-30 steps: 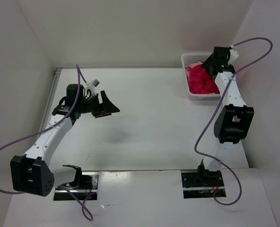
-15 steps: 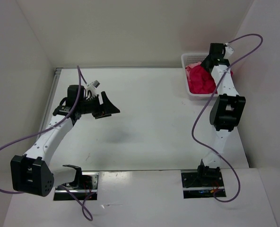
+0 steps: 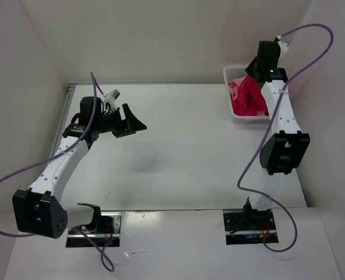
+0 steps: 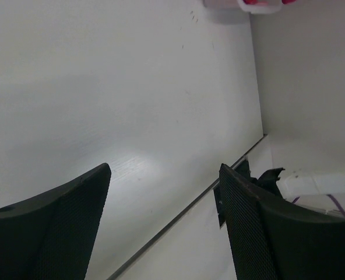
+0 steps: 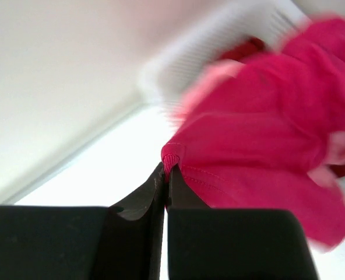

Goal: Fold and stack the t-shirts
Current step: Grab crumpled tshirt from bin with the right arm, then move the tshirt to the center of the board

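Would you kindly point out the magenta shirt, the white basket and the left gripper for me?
magenta shirt (image 3: 245,98): top view, middle of the bunched cloth.
white basket (image 3: 242,118): top view, its near rim.
left gripper (image 4: 164,169): left wrist view, midway between its fingertips.

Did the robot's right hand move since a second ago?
Yes. The right gripper was down inside the white basket. Now it sits by the basket's far rim, shut on the magenta-red shirt and pulling it up.
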You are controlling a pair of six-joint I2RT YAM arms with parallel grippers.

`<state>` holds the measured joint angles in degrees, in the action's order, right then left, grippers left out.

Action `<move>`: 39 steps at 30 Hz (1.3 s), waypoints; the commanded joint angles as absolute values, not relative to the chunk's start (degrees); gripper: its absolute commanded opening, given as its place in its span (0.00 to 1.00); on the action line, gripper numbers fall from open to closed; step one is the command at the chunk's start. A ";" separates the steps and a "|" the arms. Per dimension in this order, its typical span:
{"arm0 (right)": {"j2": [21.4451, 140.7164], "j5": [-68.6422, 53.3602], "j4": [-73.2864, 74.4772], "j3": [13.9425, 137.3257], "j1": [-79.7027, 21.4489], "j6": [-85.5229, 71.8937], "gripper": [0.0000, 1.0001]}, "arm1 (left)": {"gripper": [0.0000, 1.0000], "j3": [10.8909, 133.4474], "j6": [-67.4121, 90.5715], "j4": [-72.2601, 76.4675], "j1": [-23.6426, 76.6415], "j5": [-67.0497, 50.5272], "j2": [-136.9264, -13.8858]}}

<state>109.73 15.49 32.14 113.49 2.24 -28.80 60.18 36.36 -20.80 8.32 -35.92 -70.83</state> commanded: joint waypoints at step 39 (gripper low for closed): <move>81.39 -9.84 18.45 65.23 -10.27 -37.00 0.55 | 0.85 45.90 41.38 -28.13 2.72 -9.06 -69.43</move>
<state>86.21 -13.30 13.13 68.95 -6.07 -40.51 48.99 39.44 -27.33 2.87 -14.31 -70.65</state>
